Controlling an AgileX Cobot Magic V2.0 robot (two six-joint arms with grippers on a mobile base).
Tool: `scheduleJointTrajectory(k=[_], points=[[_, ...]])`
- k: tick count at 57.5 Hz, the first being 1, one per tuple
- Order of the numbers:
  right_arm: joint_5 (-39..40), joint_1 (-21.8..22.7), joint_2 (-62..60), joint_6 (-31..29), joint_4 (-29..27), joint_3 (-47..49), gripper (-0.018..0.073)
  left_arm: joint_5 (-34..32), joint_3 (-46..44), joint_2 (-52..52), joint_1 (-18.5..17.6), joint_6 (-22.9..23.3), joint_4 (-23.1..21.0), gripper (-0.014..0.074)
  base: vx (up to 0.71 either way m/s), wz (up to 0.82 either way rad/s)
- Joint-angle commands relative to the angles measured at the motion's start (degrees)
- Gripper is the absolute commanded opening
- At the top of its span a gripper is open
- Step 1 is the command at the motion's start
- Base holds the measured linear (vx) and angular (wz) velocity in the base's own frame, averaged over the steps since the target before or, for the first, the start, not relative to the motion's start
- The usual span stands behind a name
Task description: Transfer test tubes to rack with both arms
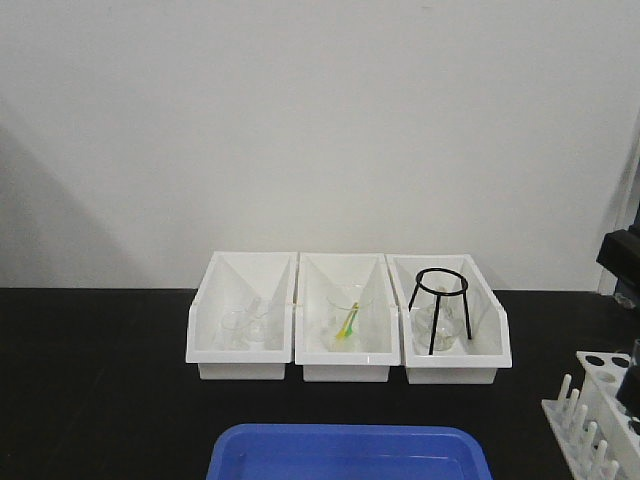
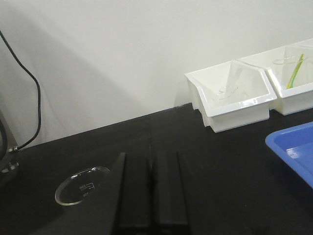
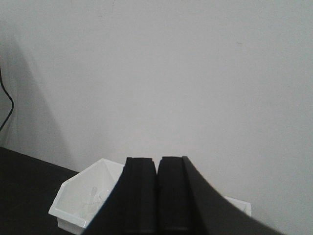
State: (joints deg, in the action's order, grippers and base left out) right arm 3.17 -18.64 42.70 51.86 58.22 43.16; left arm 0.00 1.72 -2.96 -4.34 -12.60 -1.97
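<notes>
Left wrist view: left gripper [image 2: 152, 196] has its fingers pressed together, nothing between them, low over the black table [image 2: 220, 161]. A shallow glass dish [image 2: 80, 185] lies just beside them on the left. Right wrist view: right gripper [image 3: 157, 196] is likewise closed and empty, raised, facing the wall. Test tubes appear to lie in the left white bin [image 1: 243, 318], though they are too faint to be sure. Rack [image 1: 598, 410] stands at the front view's right edge, close to the right fingers, well apart from the left ones. Step is likely the first reach: spread the fingers before descending, come in along the bin's open front, grip a tube mid-length and gently. Blue tray [image 1: 350, 455] sits in front.
</notes>
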Motion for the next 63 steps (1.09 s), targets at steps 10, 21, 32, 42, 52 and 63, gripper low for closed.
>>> scheduleJointTrajectory(k=[10,21,32,42,52,63], points=[[2.04,-0.03,-0.24,-0.08,0.27,1.79,-0.0007,-4.82,1.54,-0.48,0.05,-0.3,-0.64,-0.002,0.0,0.0],[2.04,-0.03,-0.24,-0.08,0.27,1.79,-0.0007,-4.49,1.54,-0.53,0.05,-0.31,-0.64,-0.002,0.0,0.0],[2.04,-0.03,-0.24,-0.08,0.27,1.79,-0.0007,-0.51,1.54,-0.02,0.38,-0.23,-0.64,-0.002,0.0,0.0],[2.04,-0.03,-0.24,-0.08,0.27,1.79,-0.0007,5.63,1.54,5.03,2.36,-0.13,-0.64,-0.002,0.0,0.0],[2.04,-0.03,-0.24,-0.08,0.27,1.79,-0.0007,5.95,1.54,4.59,3.1,0.01,-0.64,-0.002,0.0,0.0],[2.04,-0.03,-0.24,-0.08,0.27,1.79,-0.0007,6.02,1.54,4.59,3.1,0.01,-0.64,-0.002,0.0,0.0]])
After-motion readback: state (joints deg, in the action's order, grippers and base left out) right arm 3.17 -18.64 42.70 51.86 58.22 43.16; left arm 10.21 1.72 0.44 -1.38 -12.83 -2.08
